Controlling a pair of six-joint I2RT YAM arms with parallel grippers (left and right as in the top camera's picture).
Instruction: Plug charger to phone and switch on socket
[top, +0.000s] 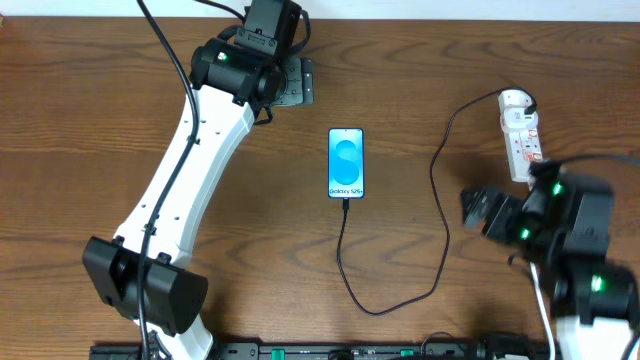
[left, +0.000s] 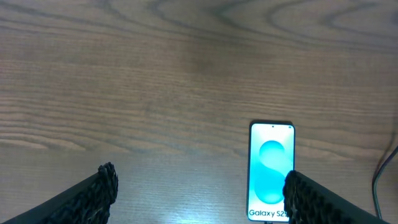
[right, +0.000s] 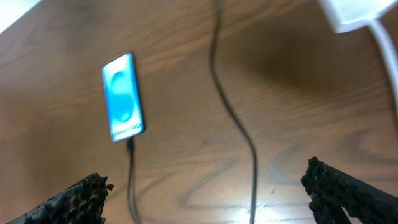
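Dark brown wood-grain tabletop (top: 80, 100) stretches under both arms. Near its middle lies the slim blue-screened smartphone (top: 346, 163), face up. The thin black charger cable (top: 440, 200) meets the phone's near short edge with its small black plug tip (top: 345, 204). From there it loops toward the front, then climbs to a white adapter (top: 514, 99) seated at the far end of the white elongated power strip (top: 524, 142) on the right. The left gripper (left: 200, 176) hangs beyond the phone's far left corner, fingers spread wide, holding nothing. The right gripper (right: 206, 174) hovers beside the cable, near the strip's near end, its fingers likewise well apart and empty.
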